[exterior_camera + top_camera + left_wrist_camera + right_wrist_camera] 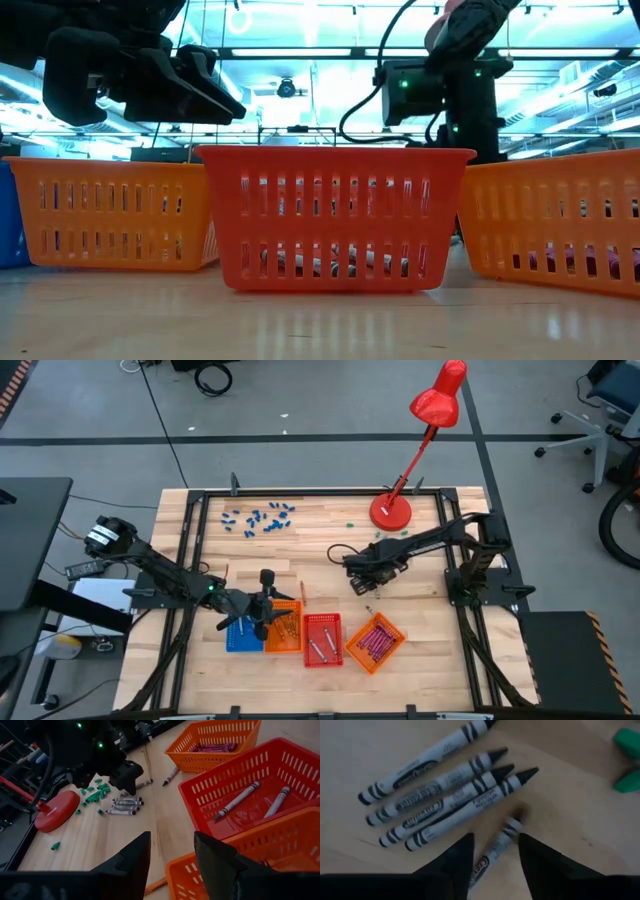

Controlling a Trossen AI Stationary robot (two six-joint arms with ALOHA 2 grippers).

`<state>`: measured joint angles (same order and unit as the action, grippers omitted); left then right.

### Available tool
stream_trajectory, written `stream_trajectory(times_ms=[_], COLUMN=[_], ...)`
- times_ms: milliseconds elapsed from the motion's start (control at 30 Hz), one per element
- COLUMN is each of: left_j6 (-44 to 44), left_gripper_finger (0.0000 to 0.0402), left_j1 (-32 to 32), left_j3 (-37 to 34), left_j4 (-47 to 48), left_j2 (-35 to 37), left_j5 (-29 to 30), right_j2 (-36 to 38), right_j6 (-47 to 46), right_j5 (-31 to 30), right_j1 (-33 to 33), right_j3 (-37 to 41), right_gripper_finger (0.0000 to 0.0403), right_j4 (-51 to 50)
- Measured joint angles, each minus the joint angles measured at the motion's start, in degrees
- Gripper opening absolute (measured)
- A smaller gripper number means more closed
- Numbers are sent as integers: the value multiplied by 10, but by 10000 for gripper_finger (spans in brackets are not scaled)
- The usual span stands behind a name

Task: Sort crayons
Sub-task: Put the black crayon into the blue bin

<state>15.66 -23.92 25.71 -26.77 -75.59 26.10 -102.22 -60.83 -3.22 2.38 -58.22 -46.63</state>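
The right gripper (492, 857), fingers apart, straddled one grey crayon (498, 845) and risked nudging the four crayons (445, 790) just beside it; the left gripper (172, 857) hung open too.

Four small trays (312, 637) between two grippers, red lamp (420, 435) beyond

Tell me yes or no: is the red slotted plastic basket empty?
No: in the left wrist view the red slotted plastic basket holds two silvery grey paper-wrapped crayons lying on its floor.
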Motion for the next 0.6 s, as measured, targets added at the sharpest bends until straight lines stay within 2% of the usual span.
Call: stream_trajectory(times_ms=[333, 600], left_j6=[2, 1], left_gripper_finger=[164, 164], left_j1=[0, 0], left_j3=[0, 0], left_j4=[0, 3], left_j2=[0, 0], left_j5=[0, 0], right_j2=[2, 2], right_j6=[18, 54], right_j5=[22, 54], right_j1=[3, 11], right_j3=[1, 2], right_gripper_finger=[157, 87], right_j4=[-10, -10])
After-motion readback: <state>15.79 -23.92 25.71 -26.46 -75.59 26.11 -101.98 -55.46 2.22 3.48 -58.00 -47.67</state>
